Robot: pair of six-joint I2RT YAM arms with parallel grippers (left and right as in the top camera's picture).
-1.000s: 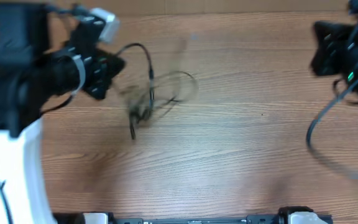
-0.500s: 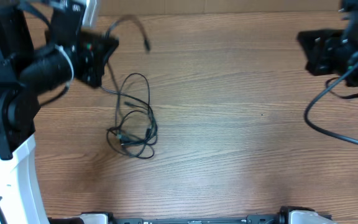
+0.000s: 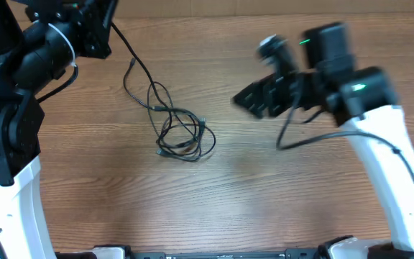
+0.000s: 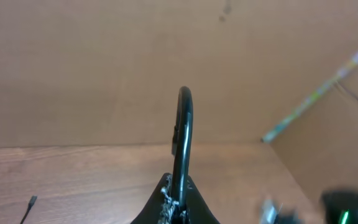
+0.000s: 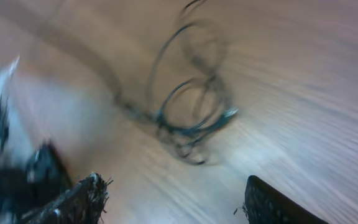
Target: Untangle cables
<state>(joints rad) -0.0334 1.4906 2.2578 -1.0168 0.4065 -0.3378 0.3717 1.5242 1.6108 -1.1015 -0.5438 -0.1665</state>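
Pinches one strand of the cables (image 3: 182,137) in the left claw (image 3: 105,29), upper left of the overhead view, jaws closed tight on it. Leads that strand down and to the right across the wooden table (image 3: 279,201) into a loose tangle of thin black loops just left of frame centre. Lies flat on the wood there, with a small plug end (image 3: 202,124) poking out at the tangle's upper right.

From the left wrist, shows a black strand arching up out of the closed fingertips (image 4: 151,216) at bottom centre, against a plain brown wall (image 4: 92,68) filling the upper half of the frame. Shows another small plug tip at the lower left edge, resting on the wood.

Places the right claw (image 3: 254,97) right of centre in the upper half of the overhead view, pointing left toward the tangle and well apart from it. Stands wide in the right wrist view: one finger (image 5: 73,199) at lower left, the other at lower right, only bare table between them, gripping nothing. Catches the tangle ahead of those fingers in the middle of that frame, heavily blurred, loops barely traceable.
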